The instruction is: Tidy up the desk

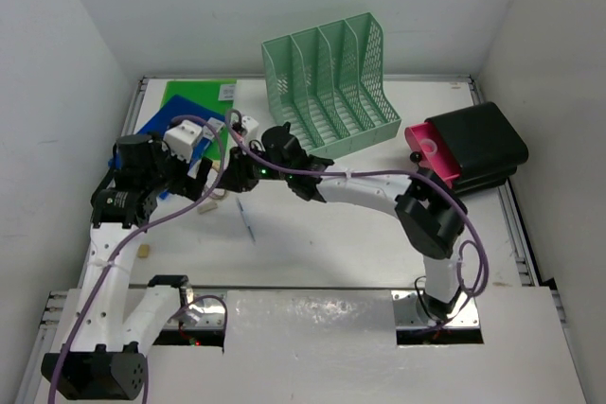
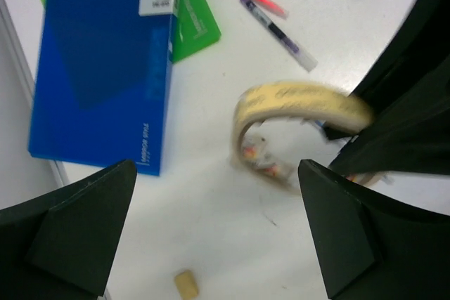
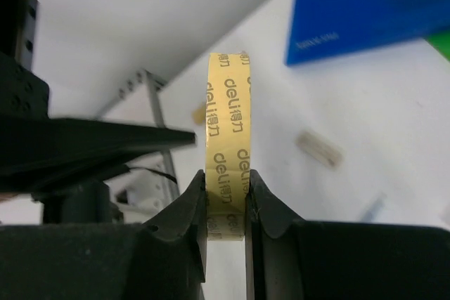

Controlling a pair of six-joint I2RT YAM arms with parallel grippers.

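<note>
Hold firm with the right gripper (image 3: 226,182), clamped flat on the tape roll (image 3: 226,121) above the left part of the desk (image 1: 312,253); draw the left gripper (image 2: 211,224), fingers wide apart, clear of the ring.

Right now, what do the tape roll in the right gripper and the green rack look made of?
Tape roll: likely paper masking tape, matte cream-yellow, printed "deli" lettering on its band, pinched by the right gripper. Rack: probably moulded plastic, mint green, perforated mesh walls, even colour; coated metal not ruled out.
</note>
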